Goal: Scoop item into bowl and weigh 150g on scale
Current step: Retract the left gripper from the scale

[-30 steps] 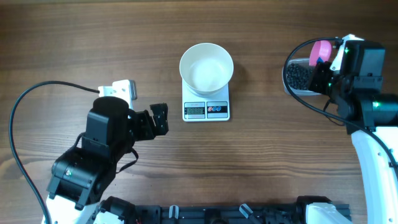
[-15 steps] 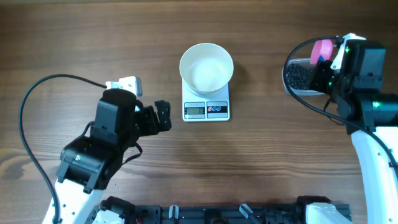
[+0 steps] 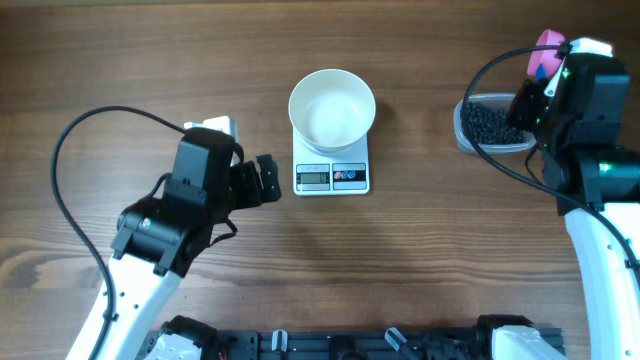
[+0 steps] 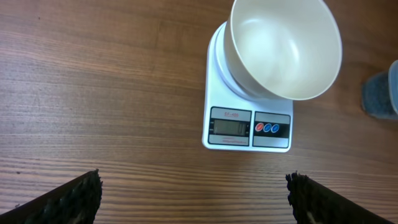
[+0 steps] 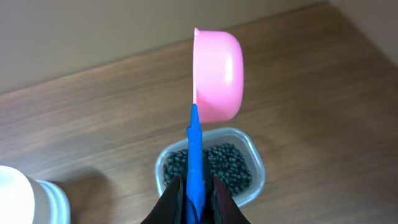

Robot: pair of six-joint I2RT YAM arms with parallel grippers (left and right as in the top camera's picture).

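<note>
Presently, 1 white bowl (image 3: 332,108), empty, sits on 1 small white scale (image 3: 332,176) at mid-tabletop (image 3: 150,60), with the display and buttons facing the robot. 1 clear tub (image 3: 463,135) stands well apart at the right and holds the beans (image 3: 488,124) as a dark loose heap; none are in the bowl yet. The right fingers (image 5: 169,204) are clenched on the blue handle (image 5: 194,155) of 1 pink scoop (image 5: 217,71), which is raised above the tub with its cup turned on edge. The inside of the cup is hidden, but it is probably empty at that tilt. The left fingers (image 4: 78,194) are spread wide, grasp nothing, and hang just left of the scale. The step in hand appears to be loading the scoop. For a good load, lower it mouth-first into the deep part of the heap, clear of the tub wall. Roll the cup level before lifting so the round beans stay in. Carry it level to the bowl and tip it slowly over the centre. Keep later loads small as the reading nears 150, since loose beans pour in bursts.
</note>
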